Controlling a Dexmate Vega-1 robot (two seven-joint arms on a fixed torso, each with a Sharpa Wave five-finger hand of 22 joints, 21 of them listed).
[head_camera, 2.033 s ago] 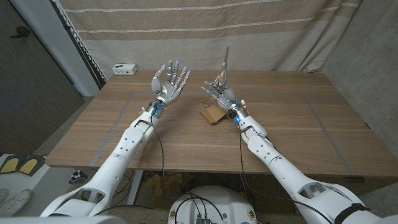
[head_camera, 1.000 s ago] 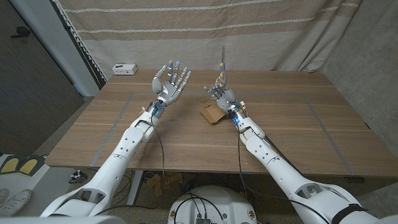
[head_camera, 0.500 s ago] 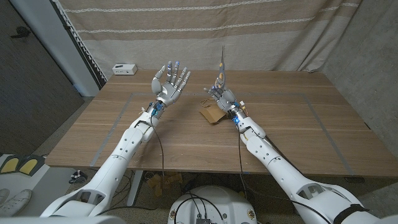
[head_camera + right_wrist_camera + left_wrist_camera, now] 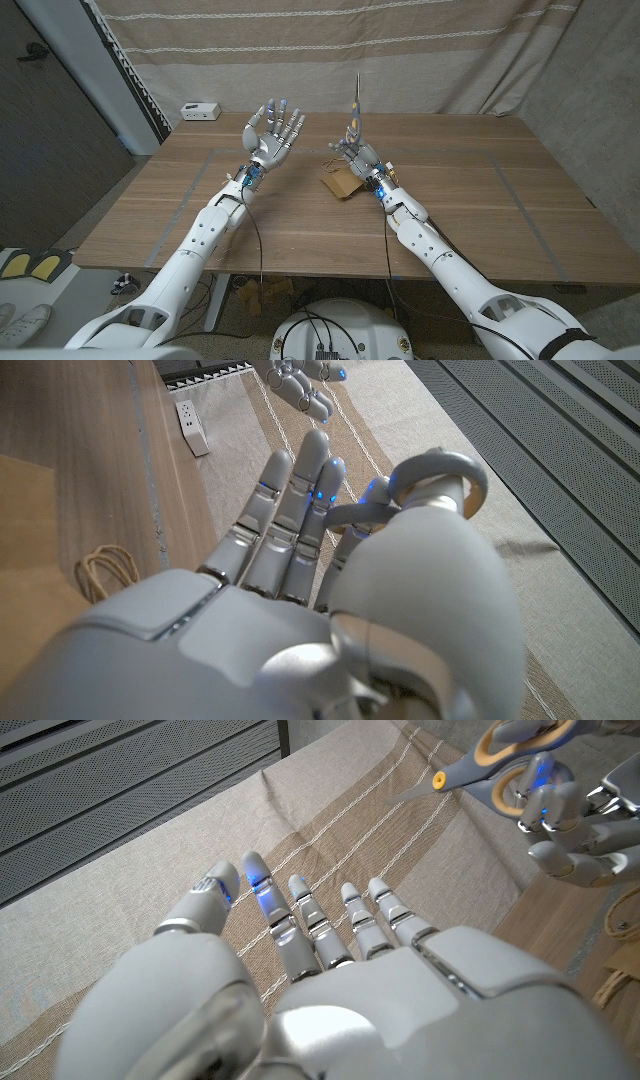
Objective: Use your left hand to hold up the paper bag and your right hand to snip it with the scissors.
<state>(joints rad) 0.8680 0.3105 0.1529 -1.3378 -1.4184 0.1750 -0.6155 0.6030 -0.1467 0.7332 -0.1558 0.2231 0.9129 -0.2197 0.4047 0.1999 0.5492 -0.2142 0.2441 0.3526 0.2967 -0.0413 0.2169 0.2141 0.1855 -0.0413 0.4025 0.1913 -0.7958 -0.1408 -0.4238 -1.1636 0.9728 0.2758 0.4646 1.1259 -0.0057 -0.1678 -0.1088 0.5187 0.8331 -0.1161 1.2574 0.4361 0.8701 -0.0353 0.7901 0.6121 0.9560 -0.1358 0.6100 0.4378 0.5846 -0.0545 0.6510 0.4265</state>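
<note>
Nothing moves since two seconds ago except a slight tilt of the scissors, clamped upright in the right hand. Left hand stays raised, fingers apart, empty. Paper bag lies on the table at 6 o'clock of the right hand; lifting has not begun.

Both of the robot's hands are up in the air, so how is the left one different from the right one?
The left robot hand is empty, its fingers spread wide and palm open, while the right robot hand holds the scissors, blades pointing up. The right robot hand is above the paper bag lying on the table; the left robot hand is off to the bag's side. Both are raised above the table.
</note>
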